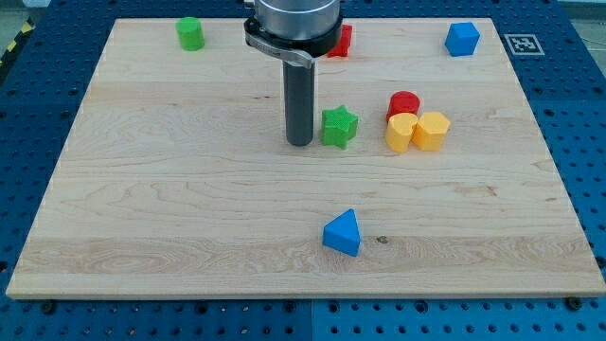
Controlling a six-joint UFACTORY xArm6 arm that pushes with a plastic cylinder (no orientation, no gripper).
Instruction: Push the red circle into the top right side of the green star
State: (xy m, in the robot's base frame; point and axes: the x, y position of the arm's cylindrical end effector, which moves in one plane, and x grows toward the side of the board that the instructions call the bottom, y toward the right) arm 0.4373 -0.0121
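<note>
Nearest the view's bottom, a blue triangular block [342,233] lies alone on the wooden board [170,218], well apart from the rest. Farther in, at mid-board, my tip [300,143] rests on the surface just left of the green star [339,126], close beside it; contact cannot be confirmed. The rod carries nothing and has no jaws; it is a plain dark shaft under the arm's grey collar. To the right of the star sits a cluster: two yellow blocks [417,132] side by side, touching, and the red circle [404,103] directly behind them, touching both. The red circle is to the star's right and slightly farther, near it but apart. Along the far edge stand a green cylinder [190,33] at left, a red block [341,40] partly hidden behind the arm, and a blue block [462,39] at right.
</note>
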